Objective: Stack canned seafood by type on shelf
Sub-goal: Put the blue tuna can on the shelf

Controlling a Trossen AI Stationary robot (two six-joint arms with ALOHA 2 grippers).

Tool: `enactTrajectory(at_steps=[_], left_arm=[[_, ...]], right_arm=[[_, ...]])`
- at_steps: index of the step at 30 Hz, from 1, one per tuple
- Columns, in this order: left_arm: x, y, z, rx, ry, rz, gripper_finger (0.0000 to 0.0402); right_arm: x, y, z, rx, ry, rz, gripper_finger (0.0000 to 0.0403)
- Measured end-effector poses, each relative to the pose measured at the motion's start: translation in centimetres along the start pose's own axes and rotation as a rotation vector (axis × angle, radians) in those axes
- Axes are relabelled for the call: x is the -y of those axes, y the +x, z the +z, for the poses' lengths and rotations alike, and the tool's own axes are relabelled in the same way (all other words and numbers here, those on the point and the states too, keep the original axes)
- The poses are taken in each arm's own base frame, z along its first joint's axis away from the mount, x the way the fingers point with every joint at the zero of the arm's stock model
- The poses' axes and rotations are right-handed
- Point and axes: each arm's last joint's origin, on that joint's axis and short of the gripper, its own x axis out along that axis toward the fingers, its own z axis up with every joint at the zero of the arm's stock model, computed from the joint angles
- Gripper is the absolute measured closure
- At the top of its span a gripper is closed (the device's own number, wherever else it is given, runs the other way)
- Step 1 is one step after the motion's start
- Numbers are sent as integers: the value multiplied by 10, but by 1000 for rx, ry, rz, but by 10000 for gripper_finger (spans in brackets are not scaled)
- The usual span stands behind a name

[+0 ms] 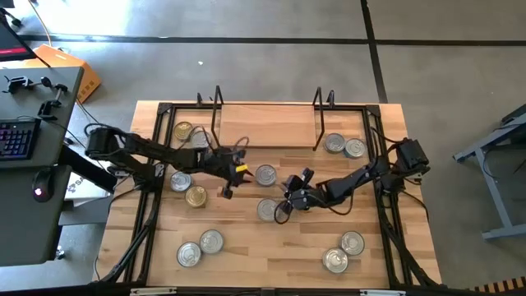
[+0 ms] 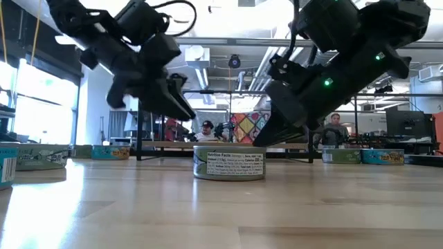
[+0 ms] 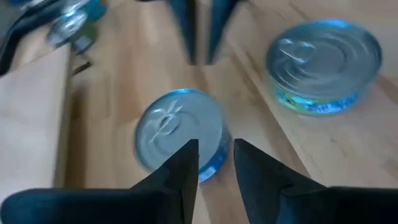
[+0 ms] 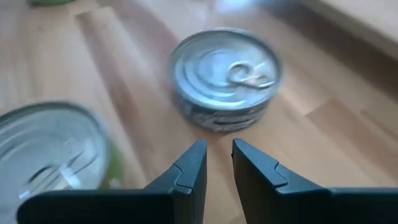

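Observation:
The light-wood shelf [image 1: 267,123] stands at the table's far edge between black wire uprights. Round tins lie scattered on the table, most with silver lids and a few with gold ones [image 1: 196,196]. My left gripper [image 3: 216,152] [image 1: 246,173] hovers just left of a silver tin [image 3: 180,134] [image 1: 265,174]; its fingers stand a narrow gap apart with nothing between them. My right gripper [image 4: 217,149] [image 1: 286,193] points at that same tin [image 4: 224,78] from the right, also narrowly open with nothing between its fingers. A second silver tin [image 1: 267,209] [image 4: 50,149] stands on its base just nearer.
Two tins [image 1: 345,146] stand beside the shelf's right upright and two [image 1: 191,134] beside its left. More pairs lie near the front left [image 1: 201,247] and front right [image 1: 343,252]. The two grippers face each other closely at mid-table. Black frame rails [image 1: 386,205] run along both sides.

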Motion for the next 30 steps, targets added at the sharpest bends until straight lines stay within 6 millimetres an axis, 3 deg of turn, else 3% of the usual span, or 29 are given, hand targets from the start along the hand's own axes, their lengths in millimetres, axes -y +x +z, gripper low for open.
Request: enactTrajectory(at_steps=[6, 12, 16, 22, 26, 30], left_arm=[[9, 31, -4, 57, 108, 4, 265], [10, 59, -12, -42, 100, -30, 251], [7, 70, -10, -75, 95, -42, 287], [6, 70, -8, -84, 70, -50, 388], [7, 62, -1, -60, 41, -72, 390], [8, 55, 5, -47, 14, -79, 399]], right_arm=[[0, 1, 2, 16, 9, -8, 334], [-1, 0, 3, 26, 13, 5, 334], [-9, -3, 4, 42, -103, 86, 334], [-20, -13, 5, 106, -322, 125, 334], [-15, -23, 14, 118, -343, 71, 325], [-7, -31, 22, 69, -389, 118, 287]])
